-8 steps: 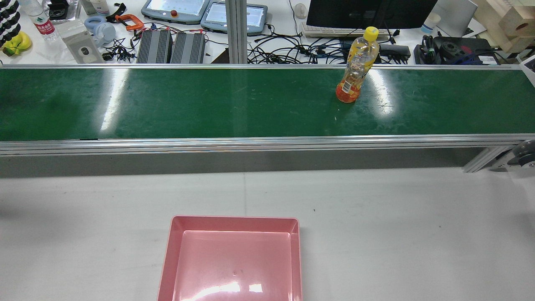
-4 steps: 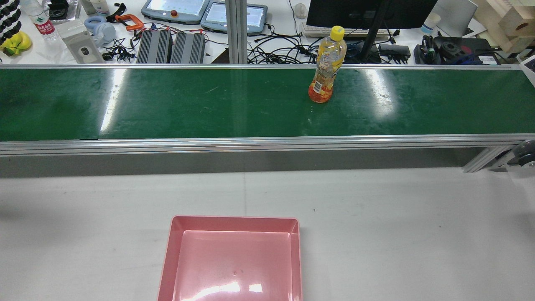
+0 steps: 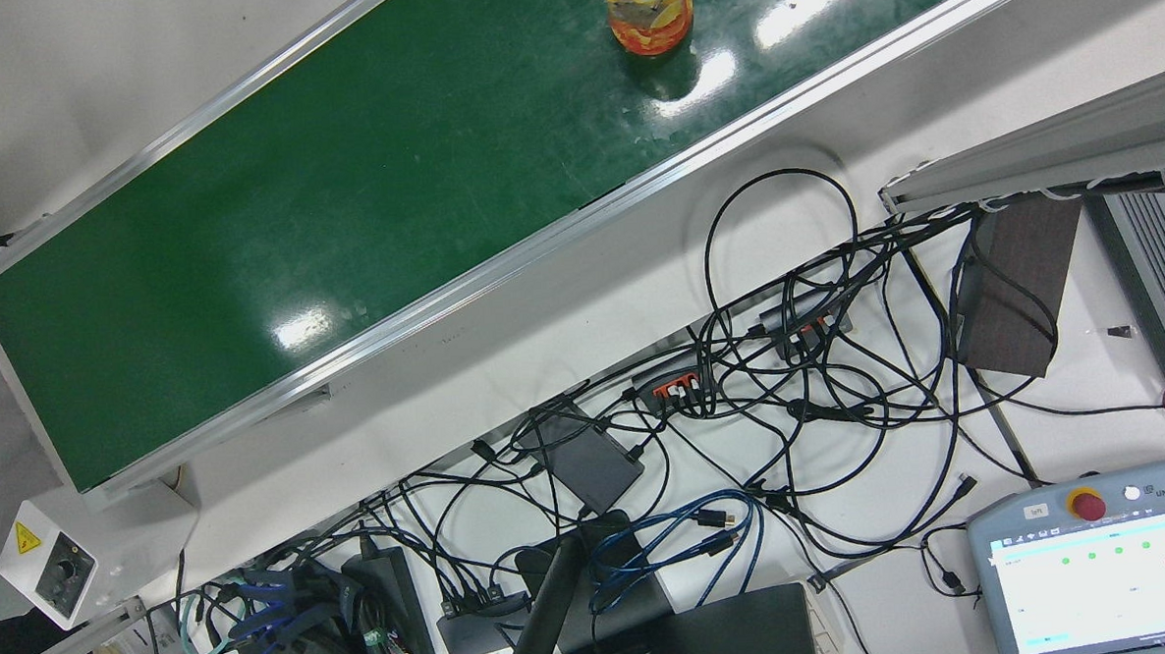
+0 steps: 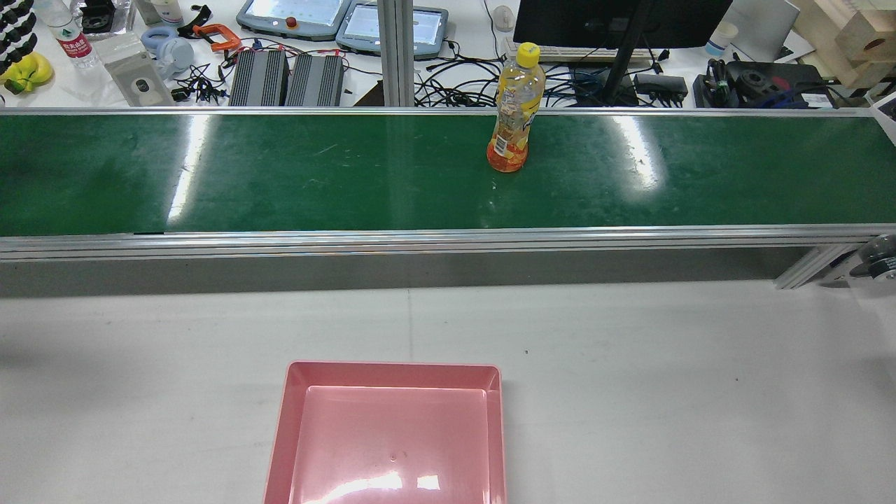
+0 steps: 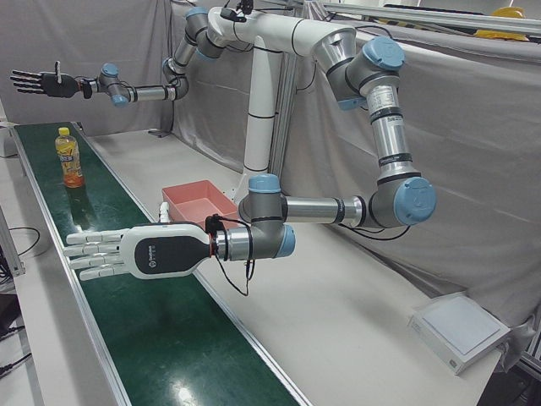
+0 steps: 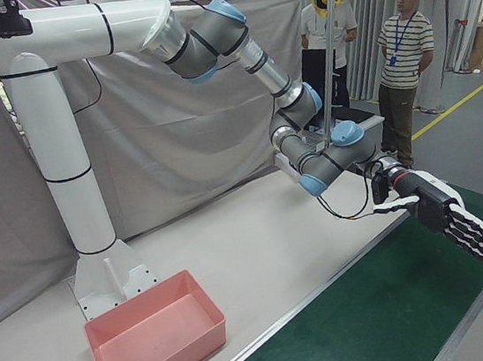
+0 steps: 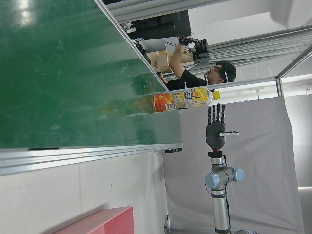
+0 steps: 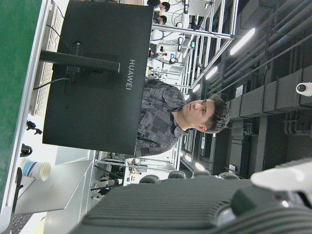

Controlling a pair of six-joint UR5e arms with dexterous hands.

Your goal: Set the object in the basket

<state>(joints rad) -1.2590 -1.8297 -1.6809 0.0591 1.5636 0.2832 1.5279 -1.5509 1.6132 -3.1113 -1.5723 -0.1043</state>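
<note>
A clear bottle (image 4: 514, 112) with a yellow cap and orange drink stands upright on the green belt (image 4: 280, 175), right of the middle. It also shows in the front view (image 3: 642, 10), the left-front view (image 5: 69, 156) and the left hand view (image 7: 185, 100). The pink basket (image 4: 392, 366) sits empty on the white table, on the near side of the belt. My left hand (image 5: 118, 254) is open and flat over the belt, far to the bottle's left. My right hand (image 5: 38, 82) is open, raised above the belt's other end. The rear view shows my left hand's fingers at its top left corner.
Past the belt's far edge lie cables (image 3: 790, 357), a monitor (image 4: 616, 17) and teach pendants (image 4: 336, 21). Two people (image 6: 402, 44) stand beyond the left end. A white box (image 5: 461, 326) lies on the table near that end.
The bottle has travelled left along the belt, upright, from the right part toward the middle. The basket has not moved.
</note>
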